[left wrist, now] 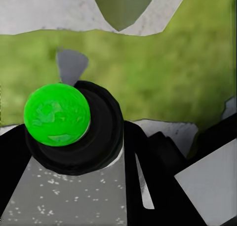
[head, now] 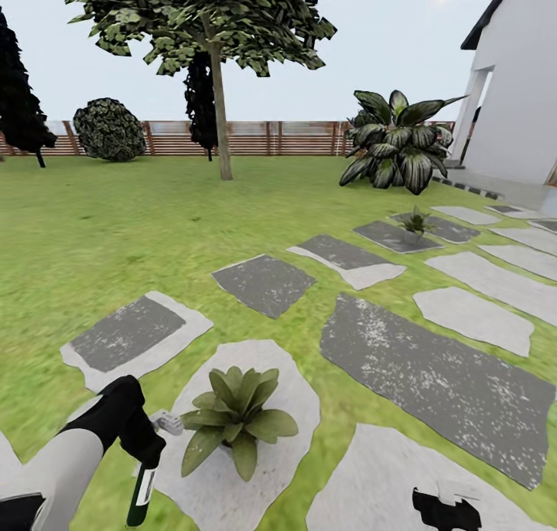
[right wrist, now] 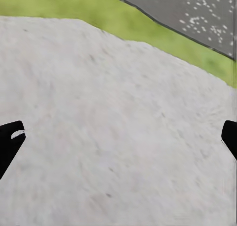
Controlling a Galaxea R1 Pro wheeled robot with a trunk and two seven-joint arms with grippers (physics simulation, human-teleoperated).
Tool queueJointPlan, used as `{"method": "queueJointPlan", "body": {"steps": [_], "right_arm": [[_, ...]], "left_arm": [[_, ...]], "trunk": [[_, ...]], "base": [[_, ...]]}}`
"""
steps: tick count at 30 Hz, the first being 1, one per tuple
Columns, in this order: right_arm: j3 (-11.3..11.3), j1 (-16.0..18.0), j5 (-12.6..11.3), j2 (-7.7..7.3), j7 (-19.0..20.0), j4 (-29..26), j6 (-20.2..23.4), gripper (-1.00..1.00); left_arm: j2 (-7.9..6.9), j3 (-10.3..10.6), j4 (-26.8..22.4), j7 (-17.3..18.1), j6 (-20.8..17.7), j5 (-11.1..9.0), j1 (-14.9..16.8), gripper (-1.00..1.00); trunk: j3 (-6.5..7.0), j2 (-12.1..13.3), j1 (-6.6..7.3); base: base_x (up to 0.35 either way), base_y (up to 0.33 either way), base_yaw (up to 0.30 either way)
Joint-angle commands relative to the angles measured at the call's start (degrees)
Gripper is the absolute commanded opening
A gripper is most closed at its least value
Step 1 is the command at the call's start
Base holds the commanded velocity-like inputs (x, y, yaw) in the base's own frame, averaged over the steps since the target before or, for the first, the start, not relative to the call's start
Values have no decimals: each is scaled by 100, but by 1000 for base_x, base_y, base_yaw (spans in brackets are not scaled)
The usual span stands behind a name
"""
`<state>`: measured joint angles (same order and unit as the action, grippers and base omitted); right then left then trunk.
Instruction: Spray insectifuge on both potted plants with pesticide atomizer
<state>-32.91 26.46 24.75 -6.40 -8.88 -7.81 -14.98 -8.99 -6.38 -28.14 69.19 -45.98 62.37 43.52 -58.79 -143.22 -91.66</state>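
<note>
Head view — left end effector grips pesticide atomizer | beside potted plant

The pale rough stone slab looks grainy and matt; the dark grey slab is speckled and worn; the brown slatted wooden fence looks dull; the dark bottle's glossy green round cap shines like plastic.

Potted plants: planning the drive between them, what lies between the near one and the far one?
In the head view, between near plant and far plant: grass and flat stepping stones.
</note>
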Motion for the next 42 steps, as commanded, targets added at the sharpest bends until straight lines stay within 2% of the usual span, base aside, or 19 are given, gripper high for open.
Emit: {"method": "queueJointPlan", "body": {"steps": [1, 9, 21, 23, 28, 32, 42], "right_arm": [[-40, -6, 62, -1, -17, 10, -23, 100], [-40, -27, 57, 26, -17, 7, -22, 100], [-40, -27, 58, 42, -17, 8, -22, 100], [-40, -27, 60, 42, -17, 7, -22, 100], [-40, -27, 57, 42, -17, 7, -22, 100], [-40, -27, 56, 42, -17, 7, -22, 100], [-40, -27, 61, 42, -17, 7, -22, 100]], "left_arm": [[5, -38, -7, 51, -42, 55, 1, -100], [-33, -41, -7, 42, -42, 65, -5, -100], [-100, -81, -7, -4, -31, 68, -34, -100], [-192, -82, -4, -22, -19, 66, -75, -100], [-280, -83, 15, -53, -3, 71, -170, -100], [-427, -90, 17, -153, 29, 30, -289, -100], [-428, -109, 4, -219, 37, -3, -301, -100]], "trunk": [[-6, -2, -1], [-6, -2, -1], [-6, -2, -1], [-6, -2, -1], [-6, -2, -1], [-6, -2, -1], [-6, -2, -1]], "base": [[235, -160, 1], [111, -266, 17], [1, -305, 256], [0, -90, 237], [0, -18, 59], [0, -1, 121], [0, 0, 268]]}}
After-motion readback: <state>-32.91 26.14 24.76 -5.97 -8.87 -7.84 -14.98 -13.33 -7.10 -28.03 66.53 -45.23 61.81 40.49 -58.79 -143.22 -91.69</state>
